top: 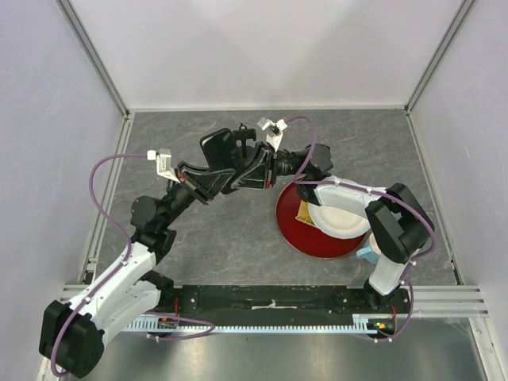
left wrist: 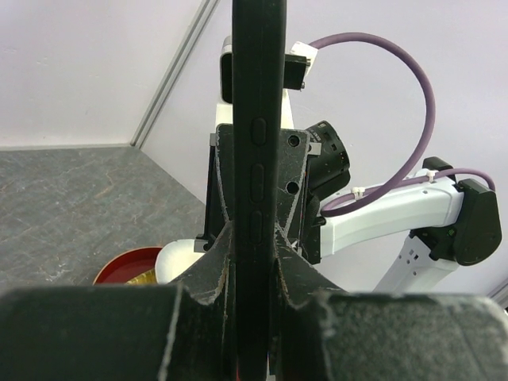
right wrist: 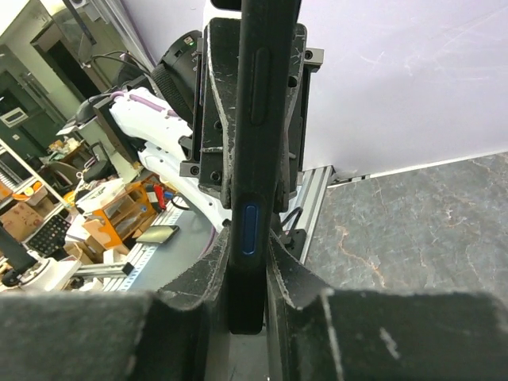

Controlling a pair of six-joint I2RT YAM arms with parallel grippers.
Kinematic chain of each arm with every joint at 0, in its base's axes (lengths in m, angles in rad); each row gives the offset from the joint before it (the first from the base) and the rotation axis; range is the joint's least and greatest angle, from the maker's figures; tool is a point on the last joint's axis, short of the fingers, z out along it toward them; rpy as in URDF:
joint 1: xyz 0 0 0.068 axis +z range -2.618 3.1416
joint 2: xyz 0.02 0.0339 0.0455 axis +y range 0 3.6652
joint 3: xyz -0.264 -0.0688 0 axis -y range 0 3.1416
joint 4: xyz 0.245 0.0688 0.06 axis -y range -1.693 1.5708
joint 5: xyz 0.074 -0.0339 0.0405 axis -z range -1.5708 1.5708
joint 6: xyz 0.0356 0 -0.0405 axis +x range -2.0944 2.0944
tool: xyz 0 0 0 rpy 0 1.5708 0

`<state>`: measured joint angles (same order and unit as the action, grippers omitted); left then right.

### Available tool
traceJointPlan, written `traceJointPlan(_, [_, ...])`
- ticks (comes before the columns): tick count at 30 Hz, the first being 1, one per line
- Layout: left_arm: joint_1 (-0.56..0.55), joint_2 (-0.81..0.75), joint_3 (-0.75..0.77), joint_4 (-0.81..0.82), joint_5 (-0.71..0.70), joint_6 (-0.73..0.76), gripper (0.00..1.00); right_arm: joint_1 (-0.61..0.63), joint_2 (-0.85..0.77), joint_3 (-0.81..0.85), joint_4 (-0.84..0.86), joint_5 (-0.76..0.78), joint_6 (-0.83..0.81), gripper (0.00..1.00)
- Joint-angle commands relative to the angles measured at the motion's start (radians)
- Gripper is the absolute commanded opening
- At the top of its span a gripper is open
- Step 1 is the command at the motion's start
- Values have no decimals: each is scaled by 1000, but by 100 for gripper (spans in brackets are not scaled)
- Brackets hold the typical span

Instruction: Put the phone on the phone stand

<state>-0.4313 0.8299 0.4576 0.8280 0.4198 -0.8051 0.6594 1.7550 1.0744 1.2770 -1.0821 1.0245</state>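
Note:
The phone [top: 216,149] is held up in the air over the middle of the table, tilted with its glossy face showing. My left gripper [top: 211,178] is shut on its lower left part; in the left wrist view the phone [left wrist: 258,119] runs edge-on between the pads of that gripper [left wrist: 255,238]. From the right, my right gripper [top: 244,170] has both pads against the phone [right wrist: 262,79], whose end sits between its fingertips [right wrist: 248,262]. Just right of the phone's top stands a thin black post with a small head, the phone stand [top: 243,136], its base hidden behind the grippers.
A red plate [top: 295,232] lies at the right under the right arm, with a white plate [top: 341,218] and a yellow item [top: 305,213] on it. A light blue cup [top: 367,254] sits by the right arm's base. Whitish walls close the table's sides and back.

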Motion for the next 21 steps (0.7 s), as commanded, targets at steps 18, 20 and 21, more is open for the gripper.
traceJointPlan(18, [5, -176, 182, -434, -183, 156, 82, 3, -120, -22, -82, 48, -261, 0])
traceJointPlan(20, [5, -183, 219, -493, -185, 185, 84, 3, -114, -21, -62, 31, -245, 0])
traceJointPlan(21, [5, -184, 233, -503, -159, 228, 84, 3, -114, -22, -45, 15, -228, 0])
